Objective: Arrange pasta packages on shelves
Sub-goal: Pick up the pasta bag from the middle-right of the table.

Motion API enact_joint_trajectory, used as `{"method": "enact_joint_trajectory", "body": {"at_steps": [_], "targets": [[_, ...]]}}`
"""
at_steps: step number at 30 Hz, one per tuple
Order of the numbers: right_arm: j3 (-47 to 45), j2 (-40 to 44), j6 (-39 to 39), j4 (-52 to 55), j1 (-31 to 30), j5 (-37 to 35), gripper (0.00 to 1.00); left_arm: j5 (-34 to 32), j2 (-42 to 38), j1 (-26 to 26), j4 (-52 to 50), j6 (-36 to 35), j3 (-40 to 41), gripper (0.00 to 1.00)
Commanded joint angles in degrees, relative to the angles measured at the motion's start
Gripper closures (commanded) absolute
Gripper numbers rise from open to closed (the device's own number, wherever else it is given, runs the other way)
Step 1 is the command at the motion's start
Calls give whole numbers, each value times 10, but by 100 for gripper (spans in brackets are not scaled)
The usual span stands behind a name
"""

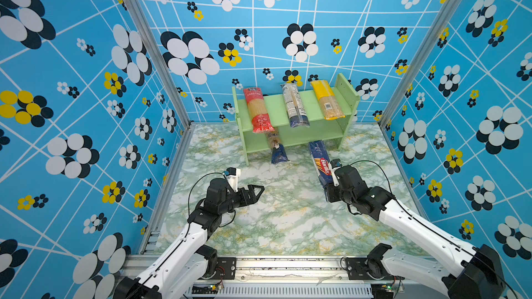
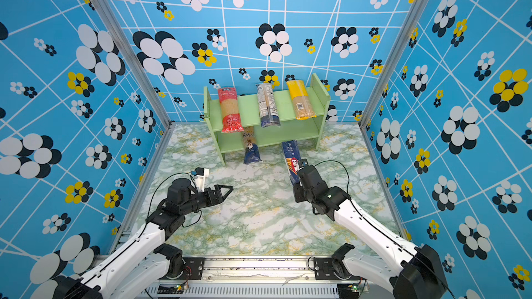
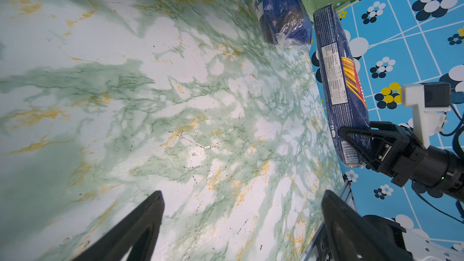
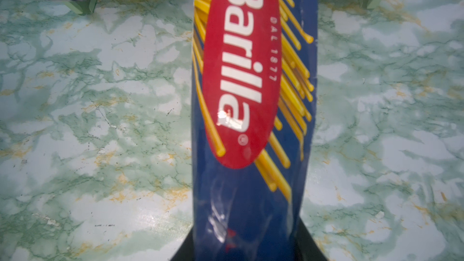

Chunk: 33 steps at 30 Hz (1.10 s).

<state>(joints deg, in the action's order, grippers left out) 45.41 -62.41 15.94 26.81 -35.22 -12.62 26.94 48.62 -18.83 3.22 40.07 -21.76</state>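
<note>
Lab test cell for robots, closed in by flower-printed wall panels (image 1: 86, 81), framed by aluminium posts (image 1: 151, 47), floored with a marble-patterned tabletop (image 1: 273, 225), two robot arms (image 1: 184, 243) bolted to a metal rail (image 1: 288, 267).

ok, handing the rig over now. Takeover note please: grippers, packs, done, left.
Left gripper: open, empty, above the table.
Right gripper: shut on the near end of the Barilla pack; the pack's far end is at the lower tier's front edge, right side.
Top tier: red pack, clear pack and yellow pack, side by side.
Lower tier, left: brownish pack, with its dark blue end sticking out in front.
Done: four packs shelved.
Left: slide the Barilla pack in and release; perhaps push the brownish pack deeper.
</note>
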Motion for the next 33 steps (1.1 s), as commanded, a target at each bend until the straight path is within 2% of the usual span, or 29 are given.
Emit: {"method": "enact_joint_trajectory", "body": {"at_steps": [1,16,33], "targets": [[54,-12,-29,-76,2,-34,100,-6,-7,-3,-1,0,1,1],[119,-102,-56,-149,70,9,100,-9,-9,-3,-9,-4,-5,1],[195,-202,-63,-208,102,30,100,-15,-6,-2,-22,-9,-16,1]]}}
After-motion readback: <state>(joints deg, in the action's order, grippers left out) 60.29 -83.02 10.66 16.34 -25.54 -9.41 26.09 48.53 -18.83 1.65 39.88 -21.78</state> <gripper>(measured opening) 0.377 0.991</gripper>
